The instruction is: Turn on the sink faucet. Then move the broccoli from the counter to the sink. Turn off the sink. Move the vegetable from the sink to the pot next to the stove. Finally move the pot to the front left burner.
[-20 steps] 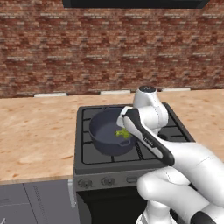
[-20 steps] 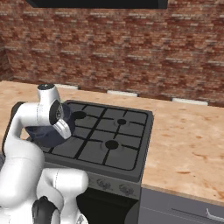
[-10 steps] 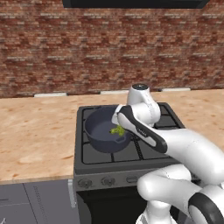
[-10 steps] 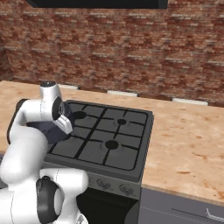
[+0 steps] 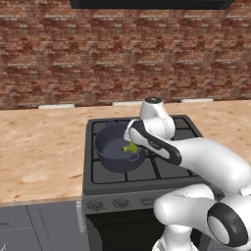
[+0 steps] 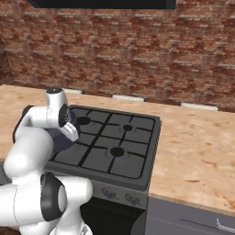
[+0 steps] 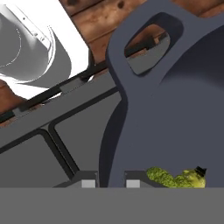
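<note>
Looking from the near edge, you get the grey cabinet fronts at the bottom left, then the stove with its row of front knobs and the black oven door below them. The white arm comes up from the lower right of the left base view and reaches over the cooktop toward the left.

The pot is on the front left part of the black grates, dark blue-grey, round and deep. Whether it's resting flat or lifted a hair off the grate I can't tell. The broccoli is inside it, up against the right side of the rim, a tiny green bit with a yellowish stem.

The gripper is pinched tight on the pot's wall, one finger on each side of the rim as far as the hand view shows, so it has hold of the pot right next to where the floret sits. In that same view the pot's looped handle sticks out past the fingers, with the grate bars behind it.

From the right base view the arm's big white links cover most of the pot, just a dark sliver shows at the left of the cooktop.

Further back, the tan counter runs either side of the stove, and the brick wall closes it off at the far end
</note>
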Tool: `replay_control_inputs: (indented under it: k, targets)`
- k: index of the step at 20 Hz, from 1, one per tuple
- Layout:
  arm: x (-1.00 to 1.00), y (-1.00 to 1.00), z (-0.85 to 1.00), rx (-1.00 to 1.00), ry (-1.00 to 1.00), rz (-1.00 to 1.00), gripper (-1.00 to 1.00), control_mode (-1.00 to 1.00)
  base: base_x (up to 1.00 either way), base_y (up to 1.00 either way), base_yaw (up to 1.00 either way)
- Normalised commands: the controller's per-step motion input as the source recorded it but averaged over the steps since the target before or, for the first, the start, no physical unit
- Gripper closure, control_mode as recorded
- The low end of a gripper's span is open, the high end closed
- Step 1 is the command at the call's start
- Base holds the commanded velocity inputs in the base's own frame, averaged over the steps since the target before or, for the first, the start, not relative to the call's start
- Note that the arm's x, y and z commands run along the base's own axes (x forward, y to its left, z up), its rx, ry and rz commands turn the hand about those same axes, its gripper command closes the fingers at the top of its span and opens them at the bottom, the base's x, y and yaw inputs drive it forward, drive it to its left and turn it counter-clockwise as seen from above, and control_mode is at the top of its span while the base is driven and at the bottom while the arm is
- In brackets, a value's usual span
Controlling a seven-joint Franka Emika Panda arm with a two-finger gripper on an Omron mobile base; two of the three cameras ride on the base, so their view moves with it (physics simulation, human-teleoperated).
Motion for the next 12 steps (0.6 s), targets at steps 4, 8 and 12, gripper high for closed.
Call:
replay_control_inputs:
  k: [4, 8, 12]
  targets:
    - [0.12, 0.00, -0.21, 0.00, 0.00, 0.00, 1.00, -1.00, 0.00, 0.00, 0.00]
    - [0.11, 0.00, -0.19, 0.00, 0.00, 0.00, 1.00, -1.00, 0.00, 0.00, 0.00]
    - [0.05, 0.00, -0.24, 0.00, 0.00, 0.00, 1.00, -1.00, 0.00, 0.00, 0.00]
